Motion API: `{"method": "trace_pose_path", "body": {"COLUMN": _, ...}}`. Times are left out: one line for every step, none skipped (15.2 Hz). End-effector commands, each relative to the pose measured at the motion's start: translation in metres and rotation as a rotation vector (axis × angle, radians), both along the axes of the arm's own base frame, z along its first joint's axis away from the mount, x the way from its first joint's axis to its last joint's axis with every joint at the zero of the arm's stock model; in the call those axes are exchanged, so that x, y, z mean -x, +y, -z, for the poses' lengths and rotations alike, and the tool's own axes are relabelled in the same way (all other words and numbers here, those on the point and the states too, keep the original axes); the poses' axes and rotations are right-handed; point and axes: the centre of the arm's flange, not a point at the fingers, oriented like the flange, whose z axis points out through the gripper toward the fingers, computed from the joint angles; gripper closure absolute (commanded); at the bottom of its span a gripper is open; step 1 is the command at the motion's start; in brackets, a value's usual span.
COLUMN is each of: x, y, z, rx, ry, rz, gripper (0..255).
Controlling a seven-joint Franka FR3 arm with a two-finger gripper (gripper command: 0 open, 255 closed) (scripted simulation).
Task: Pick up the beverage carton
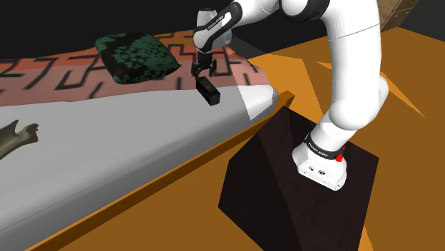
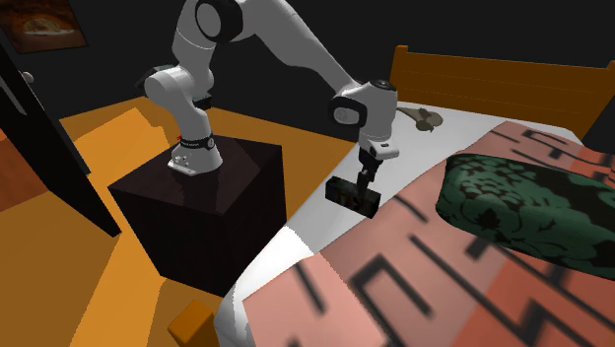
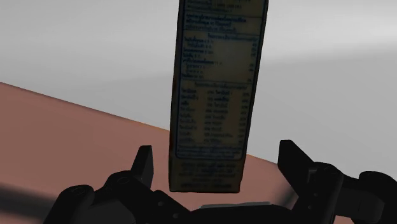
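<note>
The beverage carton (image 1: 209,92) (image 2: 353,197) is a dark box with a printed label. It is near the corner of the bed, where the grey sheet (image 1: 107,142) meets the pink patterned blanket (image 2: 394,286). My gripper (image 1: 205,73) (image 2: 367,175) comes down onto it from above. In the wrist view the carton (image 3: 213,95) stretches away from the hand with its near end between the fingers. The gripper (image 3: 217,162) is open, with a gap between the carton and each finger. I cannot tell whether the carton rests on the bed.
A dark green patterned pillow (image 1: 135,57) (image 2: 532,207) lies on the blanket beyond the carton. An olive leaf-like object (image 1: 14,139) (image 2: 426,118) lies on the sheet near the orange headboard (image 2: 493,74). The bed's wooden side rail (image 1: 142,192) runs beside the dark stand (image 1: 285,185).
</note>
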Motion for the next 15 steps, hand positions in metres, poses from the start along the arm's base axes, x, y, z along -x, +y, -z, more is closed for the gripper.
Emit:
{"method": "trace_pose_path", "body": {"x": -0.001, "y": -0.001, "z": 0.011, "rx": 0.0, "ry": -0.001, "rz": 0.001, "gripper": 0}}
{"method": "trace_pose_path", "body": {"x": -0.001, "y": -0.001, "z": 0.016, "rx": 0.0, "ry": -0.001, "rz": 0.001, "gripper": 0}}
{"method": "trace_pose_path", "body": {"x": -0.001, "y": -0.001, "z": 0.022, "rx": 0.0, "ry": -0.001, "rz": 0.001, "gripper": 0}}
{"method": "trace_pose_path", "body": {"x": -0.001, "y": -0.001, "z": 0.027, "rx": 0.0, "ry": -0.001, "rz": 0.001, "gripper": 0}}
{"method": "trace_pose_path", "body": {"x": -0.001, "y": -0.001, "z": 0.035, "rx": 0.0, "ry": -0.001, "rz": 0.001, "gripper": 0}}
{"method": "trace_pose_path", "body": {"x": -0.001, "y": -0.001, "z": 0.035, "rx": 0.0, "ry": -0.001, "rz": 0.001, "gripper": 0}}
{"method": "trace_pose_path", "body": {"x": -0.001, "y": -0.001, "z": 0.035, "rx": 0.0, "ry": -0.001, "rz": 0.001, "gripper": 0}}
{"method": "trace_pose_path", "body": {"x": -0.001, "y": -0.001, "z": 0.035, "rx": 0.0, "ry": -0.001, "rz": 0.001, "gripper": 255}}
{"method": "trace_pose_path", "body": {"x": -0.001, "y": -0.001, "z": 0.035, "rx": 0.0, "ry": -0.001, "rz": 0.001, "gripper": 255}}
{"method": "trace_pose_path", "body": {"x": -0.001, "y": -0.001, "z": 0.036, "rx": 0.0, "ry": -0.001, "rz": 0.001, "gripper": 255}}
{"method": "trace_pose_path", "body": {"x": -0.001, "y": 0.0, "z": 0.035, "rx": 0.0, "ry": -0.001, "rz": 0.001, "gripper": 255}}
{"method": "trace_pose_path", "body": {"x": -0.001, "y": -0.001, "z": 0.036, "rx": 0.0, "ry": -0.001, "rz": 0.001, "gripper": 255}}
{"method": "trace_pose_path", "body": {"x": -0.001, "y": 0.0, "z": 0.036, "rx": 0.0, "ry": -0.001, "rz": 0.001, "gripper": 255}}
{"method": "trace_pose_path", "body": {"x": -0.001, "y": 0.0, "z": 0.036, "rx": 0.0, "ry": -0.001, "rz": 0.001, "gripper": 255}}
{"method": "trace_pose_path", "body": {"x": -0.001, "y": 0.0, "z": 0.036, "rx": 0.0, "ry": -0.001, "rz": 0.001, "gripper": 255}}
